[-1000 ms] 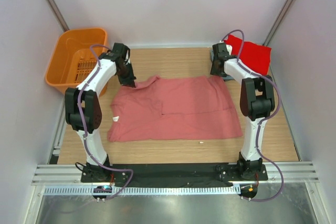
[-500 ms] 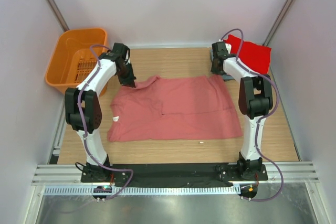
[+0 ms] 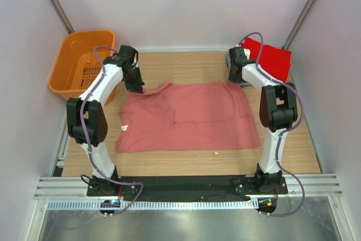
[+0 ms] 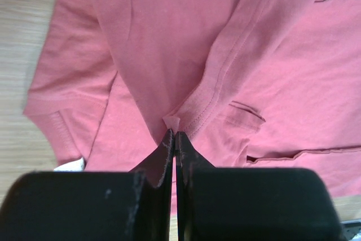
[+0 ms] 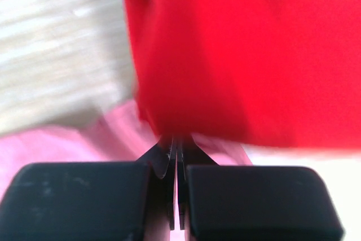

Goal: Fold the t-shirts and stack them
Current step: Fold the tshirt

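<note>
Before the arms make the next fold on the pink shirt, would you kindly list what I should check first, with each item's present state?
1. Left gripper pinching the salmon-pink t-shirt: ok, it is shut on a ridge of cloth.
2. Right gripper holding cloth: cannot tell. It is shut, but the wrist view is blurred.
3. Shirt lying flat: not ok, the far-left part is bunched and folded over.
4. The red t-shirt off the spread shirt: ok, it lies far right.
5. The orange basket out of the way: ok, it sits far left.
</note>
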`<action>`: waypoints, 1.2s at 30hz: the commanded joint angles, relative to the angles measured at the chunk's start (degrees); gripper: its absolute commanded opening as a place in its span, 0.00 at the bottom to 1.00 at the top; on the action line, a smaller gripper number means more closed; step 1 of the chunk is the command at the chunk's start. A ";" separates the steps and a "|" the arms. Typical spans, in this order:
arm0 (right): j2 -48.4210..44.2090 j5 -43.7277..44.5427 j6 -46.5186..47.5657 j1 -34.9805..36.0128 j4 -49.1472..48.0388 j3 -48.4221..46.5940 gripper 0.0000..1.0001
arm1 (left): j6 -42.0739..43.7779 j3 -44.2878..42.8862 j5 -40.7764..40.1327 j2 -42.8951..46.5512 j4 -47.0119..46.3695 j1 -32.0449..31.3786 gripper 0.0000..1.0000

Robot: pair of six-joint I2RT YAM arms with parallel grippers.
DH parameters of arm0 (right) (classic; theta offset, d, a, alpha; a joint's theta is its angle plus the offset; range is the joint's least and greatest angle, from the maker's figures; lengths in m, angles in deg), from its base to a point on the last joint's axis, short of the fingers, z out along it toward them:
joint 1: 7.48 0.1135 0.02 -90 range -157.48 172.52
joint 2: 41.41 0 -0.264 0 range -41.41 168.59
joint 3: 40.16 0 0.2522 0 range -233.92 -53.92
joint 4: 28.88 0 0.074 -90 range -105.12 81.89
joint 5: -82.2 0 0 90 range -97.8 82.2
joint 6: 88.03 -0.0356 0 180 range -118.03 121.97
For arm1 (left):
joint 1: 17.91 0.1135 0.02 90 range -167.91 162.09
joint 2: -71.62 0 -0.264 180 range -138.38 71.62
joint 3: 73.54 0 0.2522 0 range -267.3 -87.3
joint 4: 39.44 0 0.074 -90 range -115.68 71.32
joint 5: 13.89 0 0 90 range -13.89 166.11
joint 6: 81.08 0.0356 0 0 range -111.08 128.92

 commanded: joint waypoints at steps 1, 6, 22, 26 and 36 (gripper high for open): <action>-8.90 3.13 0.93 -0.02 -2.18 3.81 0.01 | 1.56 0.00 -2.86 6.18 1.73 -0.05 0.00; -12.08 3.58 0.93 -0.02 -2.54 7.25 0.01 | 1.64 2.72 -4.00 8.82 2.26 -0.05 0.00; -20.16 5.07 -0.65 -2.13 -2.71 16.82 0.01 | 3.23 8.18 -11.56 16.73 4.37 0.04 0.00; -22.01 6.21 -1.27 -2.57 -2.80 19.46 0.01 | 3.31 9.23 -12.88 18.49 5.07 0.04 0.00; -24.82 6.47 -1.97 -3.63 -2.54 22.54 0.01 | 2.79 13.80 -13.15 23.06 5.51 0.22 0.00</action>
